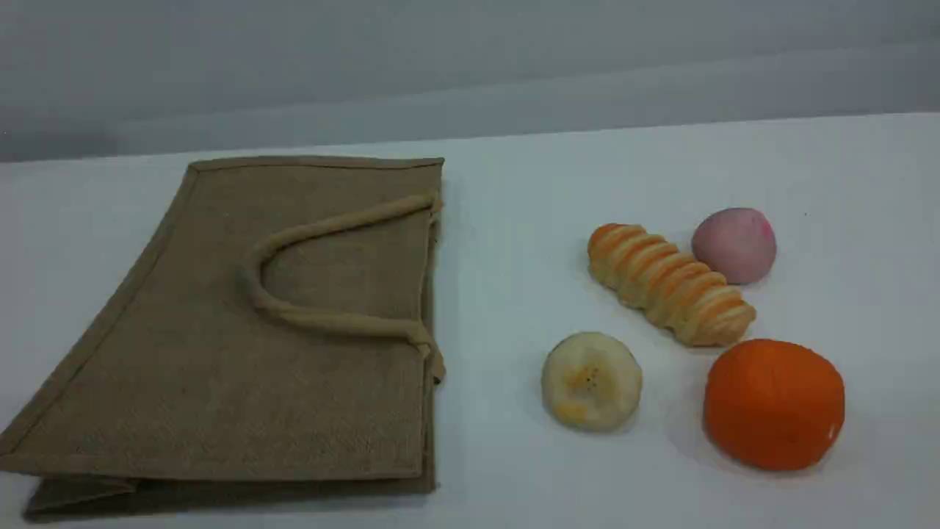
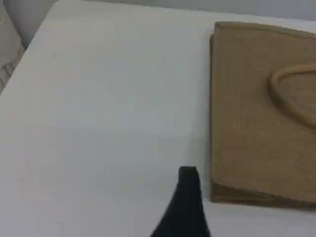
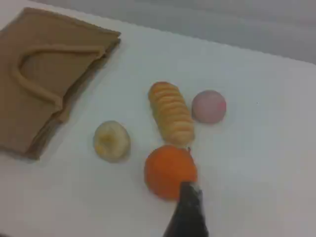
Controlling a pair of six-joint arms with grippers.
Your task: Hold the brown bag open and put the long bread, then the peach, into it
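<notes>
My left tool: jaws spread, gripping nothing, over bare counter just beside the bag's edge.
My right tool: jaws spread, gripping nothing, over the orange ball.
Brown bag: flat and folded on my left of the counter, one loop handle lying on top.
Orange ball: near the bread's closer end.
Long bread: lying slantwise, well apart from the bag.
Banana slice: between bag and orange ball.
Peach: just beside the bread's far side.
</notes>
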